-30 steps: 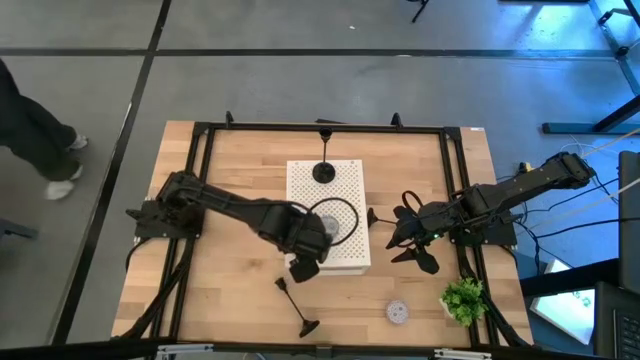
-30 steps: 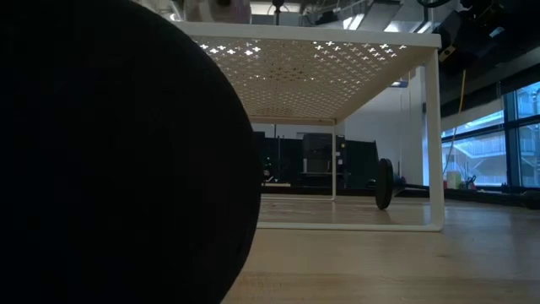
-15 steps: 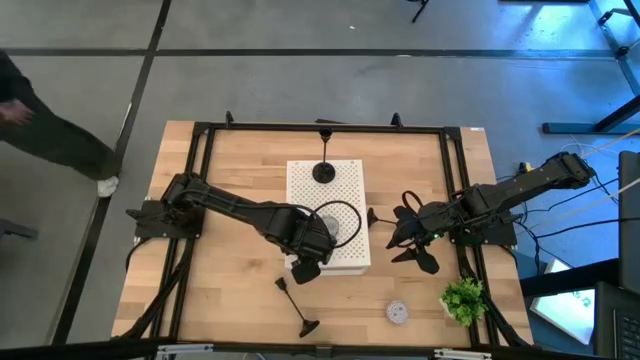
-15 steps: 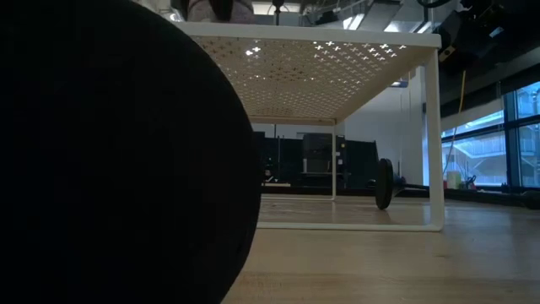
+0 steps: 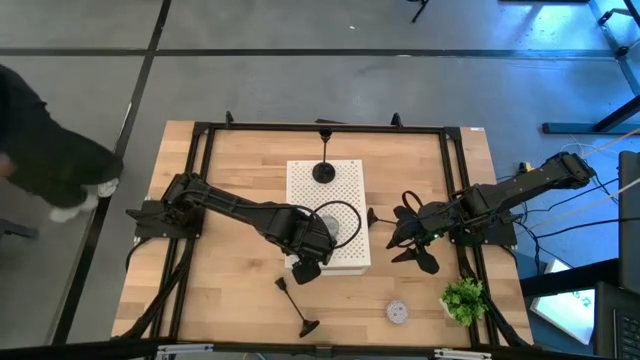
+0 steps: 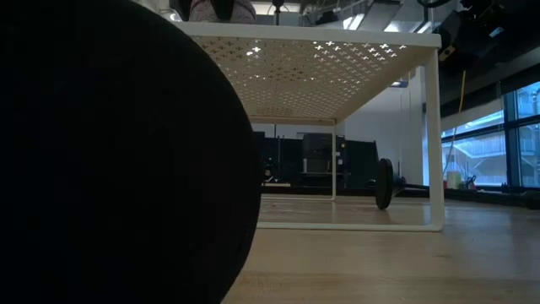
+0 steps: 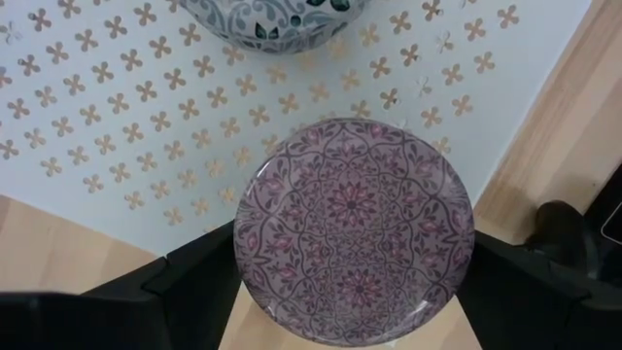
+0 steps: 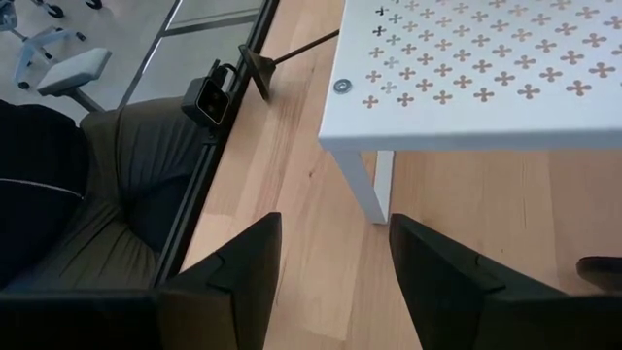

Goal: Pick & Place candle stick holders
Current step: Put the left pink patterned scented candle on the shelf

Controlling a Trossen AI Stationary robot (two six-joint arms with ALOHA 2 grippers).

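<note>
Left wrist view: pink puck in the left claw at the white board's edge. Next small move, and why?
Probably ease the left claw slightly farther in over the white board before leaving the pink puck: part of it seems to overhang the board's edge. Stop short of the grey puck just beyond.

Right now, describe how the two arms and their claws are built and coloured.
Both arms are dark, jointed and slim, mounted at opposite table edges on black frame rails. The left claw and right claw each have two flat, angular black fingers. Black cables trail from both bases. No markings are readable.
</note>
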